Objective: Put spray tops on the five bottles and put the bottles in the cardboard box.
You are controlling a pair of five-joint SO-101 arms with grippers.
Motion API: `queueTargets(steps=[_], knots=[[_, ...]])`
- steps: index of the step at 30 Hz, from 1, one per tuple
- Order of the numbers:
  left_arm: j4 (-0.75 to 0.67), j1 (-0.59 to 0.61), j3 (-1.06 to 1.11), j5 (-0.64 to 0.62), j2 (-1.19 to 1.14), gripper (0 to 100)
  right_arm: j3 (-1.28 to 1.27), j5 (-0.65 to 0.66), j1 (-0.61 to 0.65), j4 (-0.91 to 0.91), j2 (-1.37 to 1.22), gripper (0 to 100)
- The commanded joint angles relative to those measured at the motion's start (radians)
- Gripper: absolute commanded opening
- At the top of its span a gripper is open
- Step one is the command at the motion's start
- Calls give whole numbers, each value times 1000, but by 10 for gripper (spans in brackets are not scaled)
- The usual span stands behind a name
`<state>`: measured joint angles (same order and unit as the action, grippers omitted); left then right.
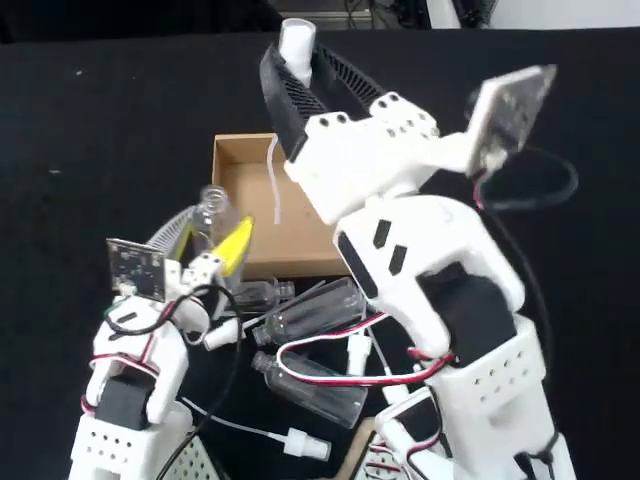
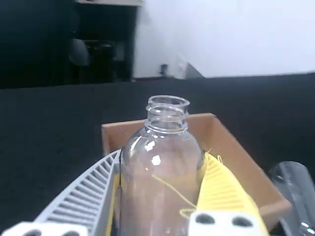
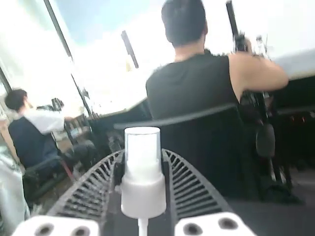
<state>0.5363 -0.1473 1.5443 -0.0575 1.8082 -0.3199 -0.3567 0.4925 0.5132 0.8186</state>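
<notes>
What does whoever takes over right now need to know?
Left gripper: jaws shut on an uncapped bottle, upright beside the cardboard box.
Right gripper: jaws shut on a spray top, held high, tube hanging toward the box.
Three bare bottles and loose spray tops lie on the table near the arm bases.
Done: no bottle visibly capped or boxed.
Left: cap the held bottle, box it, then the rest.

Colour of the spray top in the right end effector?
White spray top, clear cap; right wrist view shows it best.
</notes>
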Motion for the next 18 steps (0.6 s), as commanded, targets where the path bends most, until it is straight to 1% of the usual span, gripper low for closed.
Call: queueTargets(steps=[1,4,10,15,18], knots=[[-21,-48,-12,-6,14,33,-94,0,18,-183,73,12],[-21,-45,-15,-6,15,33,-140,0,21,-245,76,12],[-21,-45,-16,-12,15,31,-220,0,75,-368,74,12],[-21,-51,-8,-12,15,30,-308,2,84,-543,74,12],[-46,-51,21,-12,15,30,-340,2,83,-609,74,12]])
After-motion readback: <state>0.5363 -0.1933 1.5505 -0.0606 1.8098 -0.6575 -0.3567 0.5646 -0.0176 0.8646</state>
